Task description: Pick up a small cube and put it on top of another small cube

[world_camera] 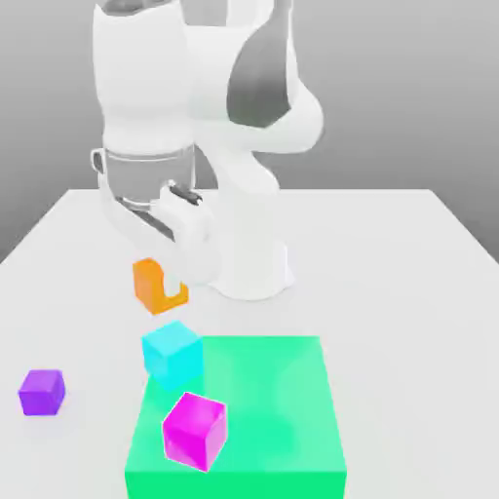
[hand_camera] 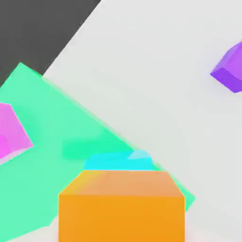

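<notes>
Claw (world_camera: 168,283) pinching the orange cube (world_camera: 154,286), lifted off the table (world_camera: 409,292).
Pick-up looks done; the stacking is left. In the exterior view the orange cube hangs at about 11 o'clock of the cyan cube (world_camera: 172,353), apart from it. The purple cube (world_camera: 42,392) sits well off at 8 o'clock; the magenta cube (world_camera: 195,430) rests on the green pad (world_camera: 292,419). Carrying over, lowering and release remain.

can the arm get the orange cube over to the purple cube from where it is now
Probably yes. The gripper holds the orange cube above the table, and the purple cube sits alone toward the exterior view's left, its top bare; the cyan cube stands off to one side.
</notes>
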### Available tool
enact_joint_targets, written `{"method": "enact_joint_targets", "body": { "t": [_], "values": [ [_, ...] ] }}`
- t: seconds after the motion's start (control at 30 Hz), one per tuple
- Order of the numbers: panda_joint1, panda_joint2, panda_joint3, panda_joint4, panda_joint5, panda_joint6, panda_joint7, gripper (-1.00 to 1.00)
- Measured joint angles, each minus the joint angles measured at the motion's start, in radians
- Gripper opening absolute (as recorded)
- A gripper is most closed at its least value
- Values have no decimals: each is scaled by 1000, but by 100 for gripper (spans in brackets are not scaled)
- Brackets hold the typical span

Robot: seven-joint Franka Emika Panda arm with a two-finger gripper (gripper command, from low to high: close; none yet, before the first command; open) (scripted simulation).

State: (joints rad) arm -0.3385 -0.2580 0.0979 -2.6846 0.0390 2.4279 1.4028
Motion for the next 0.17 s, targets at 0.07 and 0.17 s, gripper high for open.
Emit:
{"method": "enact_joint_targets", "body": {
  "t": [0.07, 0.17],
  "values": [
    [-1, 54, 3, -23, -3, 78, 1, 100],
    [-1, 54, 3, -23, -2, 78, 1, 100]
  ]
}}
